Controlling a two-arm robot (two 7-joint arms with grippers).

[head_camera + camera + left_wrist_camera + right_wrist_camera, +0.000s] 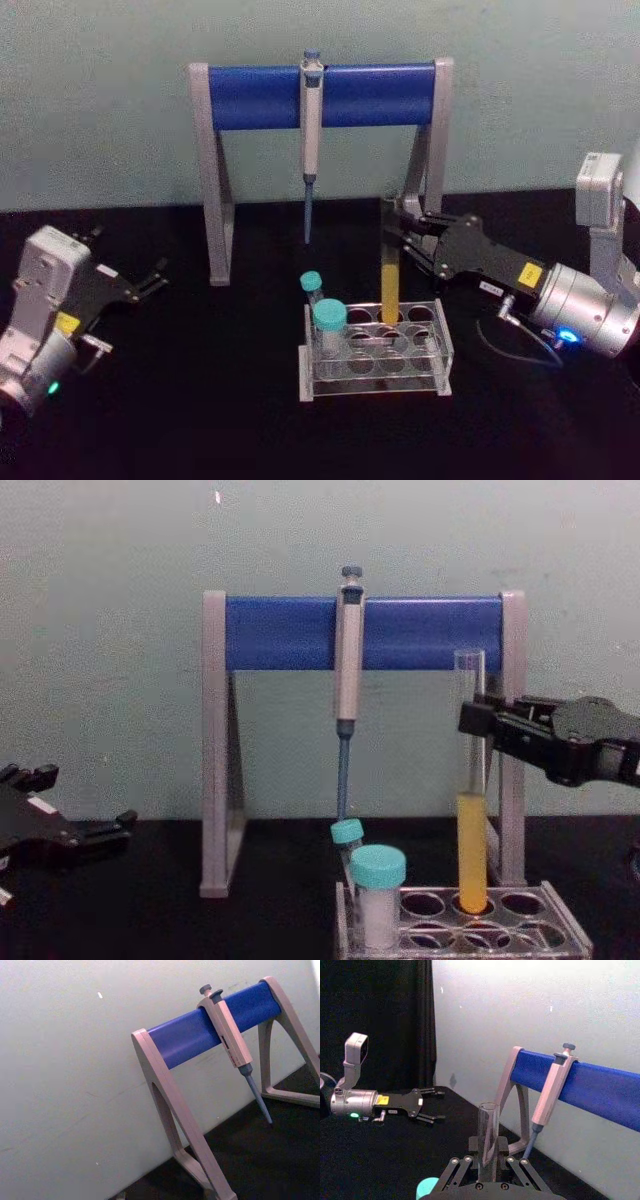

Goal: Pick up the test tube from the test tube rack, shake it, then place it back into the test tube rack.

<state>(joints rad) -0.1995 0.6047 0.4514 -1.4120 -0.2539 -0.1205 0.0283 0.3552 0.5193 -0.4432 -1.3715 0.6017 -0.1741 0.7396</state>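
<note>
The test tube (389, 275) is held upright with its round bottom just over a back-row hole of the clear test tube rack (441, 372). Yellow-orange liquid fills its lower part (471, 850). My right gripper (394, 226) reaches in from the right and is shut on the tube's clear upper part, just below the rim. In the right wrist view the tube (487, 1122) rises between the two fingers (502, 1149). In the chest view the right gripper (476, 720) is level with the tube above the rack (562, 942). My left gripper (153, 277) rests open at the far left, away from the rack.
A grey-and-blue pipette stand (250, 97) stands behind the rack, with a pipette (311, 120) hanging from its bar, tip down. Two teal-capped tubes (329, 320) sit in the rack's left holes. The table is covered with black cloth; a pale wall is close behind.
</note>
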